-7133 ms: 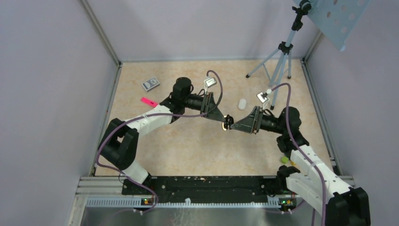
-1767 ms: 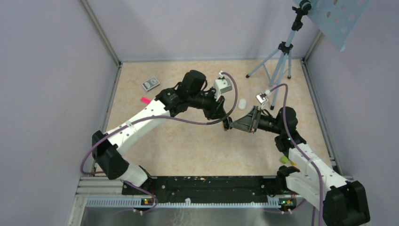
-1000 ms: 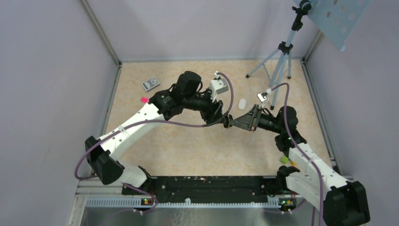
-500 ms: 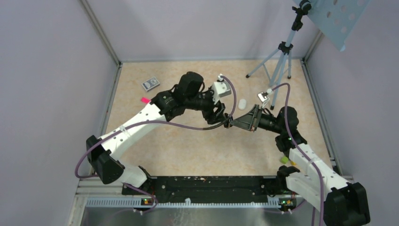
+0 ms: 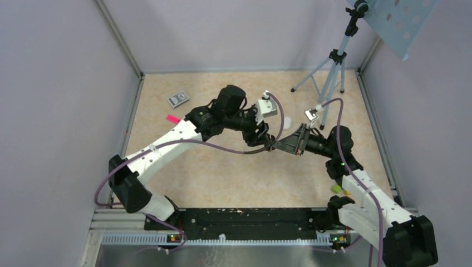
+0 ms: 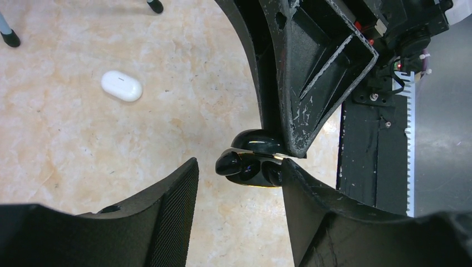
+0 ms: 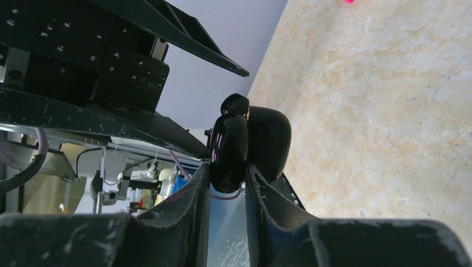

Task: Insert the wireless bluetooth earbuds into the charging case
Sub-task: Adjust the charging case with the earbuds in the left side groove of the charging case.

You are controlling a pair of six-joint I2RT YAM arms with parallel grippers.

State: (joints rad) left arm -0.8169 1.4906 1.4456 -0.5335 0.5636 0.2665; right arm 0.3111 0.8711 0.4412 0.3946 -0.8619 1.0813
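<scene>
The charging case [image 6: 250,167] is a glossy black pebble, hinged open and held above the table. My right gripper [image 7: 228,169] is shut on one half of it, with the case [image 7: 247,142] sticking out past the fingertips. A small glossy black rounded bit [image 6: 228,162] pokes out at the case's left end; I cannot tell whether it is one of the earbuds. No white earbuds show. My left gripper [image 6: 239,167] is open just below the case, its right fingertip [image 6: 289,169] against the case's end. From above, both grippers meet mid-table at the case [image 5: 271,146].
A white pill-shaped object [image 6: 121,85] lies on the table behind the grippers. A tripod [image 5: 334,67] stands at the back right. A small grey box [image 5: 178,99] and a pink strip [image 5: 176,120] lie at the back left. A green bit [image 5: 336,189] lies by the right arm.
My left gripper has turned almost on the spot, up against the case, and its jaws have moved slightly. The right arm and the case have stayed still.
</scene>
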